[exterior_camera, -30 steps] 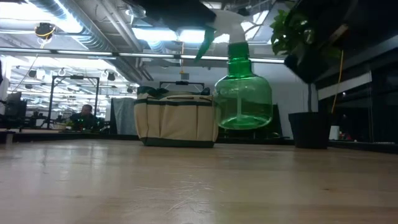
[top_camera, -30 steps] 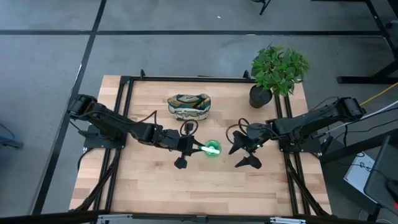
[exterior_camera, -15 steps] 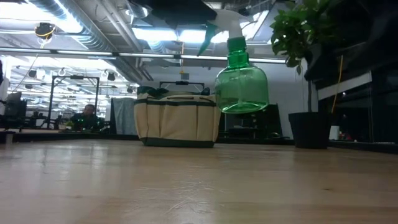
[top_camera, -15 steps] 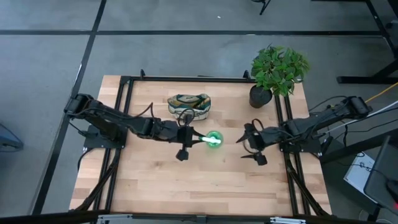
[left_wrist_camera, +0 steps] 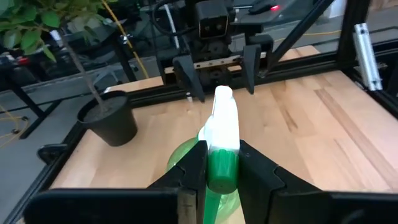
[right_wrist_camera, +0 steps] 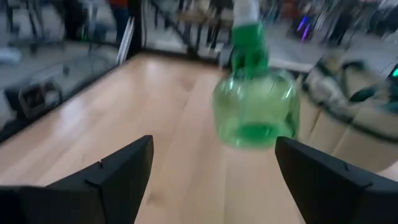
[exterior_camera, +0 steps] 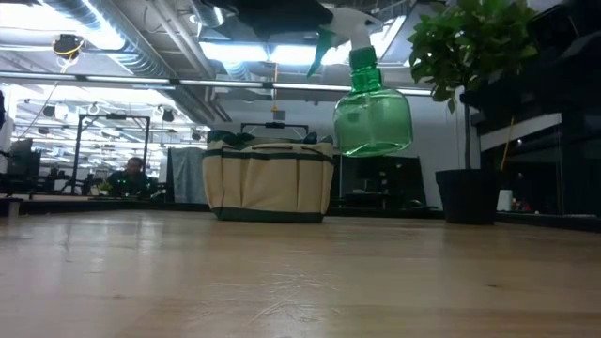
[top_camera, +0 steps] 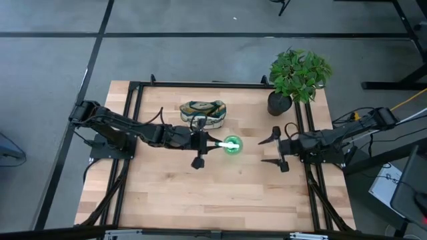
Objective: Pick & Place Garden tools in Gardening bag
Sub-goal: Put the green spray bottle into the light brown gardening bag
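grey floor [top_camera: 200,60], ceiling strip lights [exterior_camera: 235,52]

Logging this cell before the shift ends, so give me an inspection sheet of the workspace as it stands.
Surface: wooden table, bare in front.
Job's things: green spray bottle held in the air; bag at the back.
Clutter: potted plant at the back right corner.
Grippers: left gripper shut on the spray bottle's nozzle; right gripper open, holding nothing, facing the bottle.
Cables: looped along both arms.
Surroundings: a person seated far behind the table.
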